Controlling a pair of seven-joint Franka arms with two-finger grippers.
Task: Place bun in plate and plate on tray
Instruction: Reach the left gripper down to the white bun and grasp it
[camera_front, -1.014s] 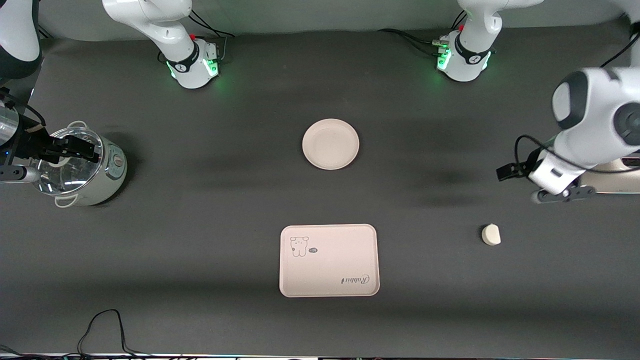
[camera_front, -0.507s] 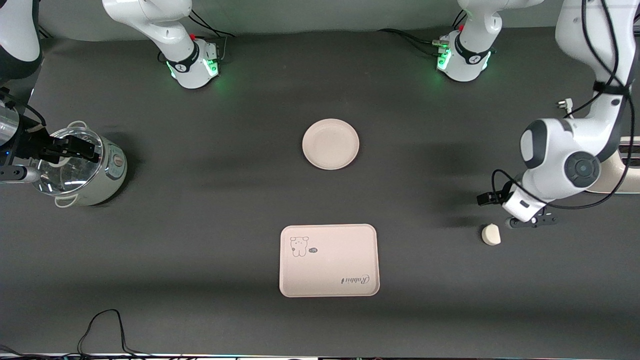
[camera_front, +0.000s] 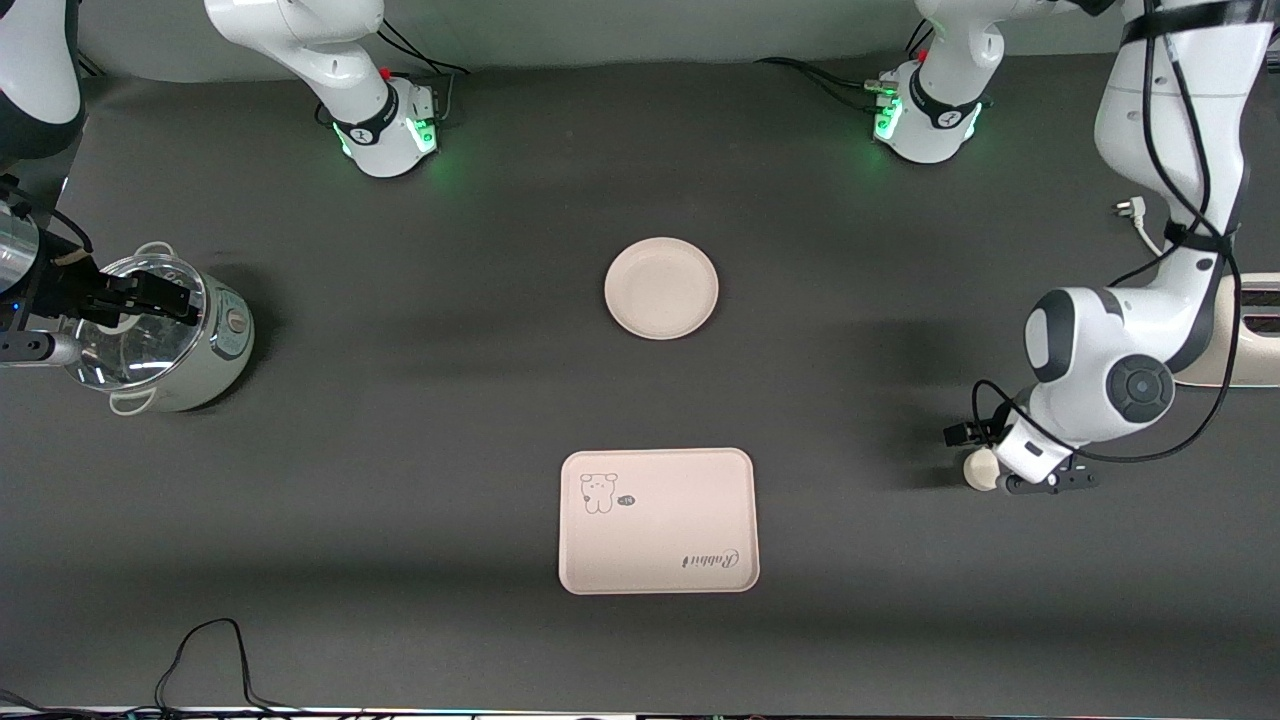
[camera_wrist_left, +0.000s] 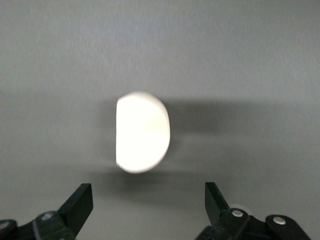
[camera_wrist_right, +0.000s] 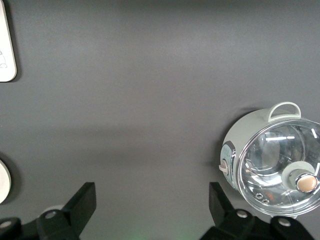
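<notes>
Reaching for the bun (camera_front: 980, 468) is the step in hand, with nothing yet lifted. Starting nearest the front camera: tray (camera_front: 657, 521) lying bare but for its print, waiting for later. At about the same depth, toward the left arm's end of the table, bun resting on the dark mat with the left gripper (camera_wrist_left: 145, 207) low over it, fingers (camera_wrist_left: 80, 200) spread wide, the bun (camera_wrist_left: 142, 132) lying just ahead of the tips, not yet between them. Best done by easing forward until the lump sits centred, then down, then closing gently across flat side and round side. Farther off, plate (camera_front: 661, 288) empty at mid-table. Right gripper (camera_wrist_right: 150, 205) waiting, spread wide, above the pot (camera_front: 165, 335) at the right arm's end.
</notes>
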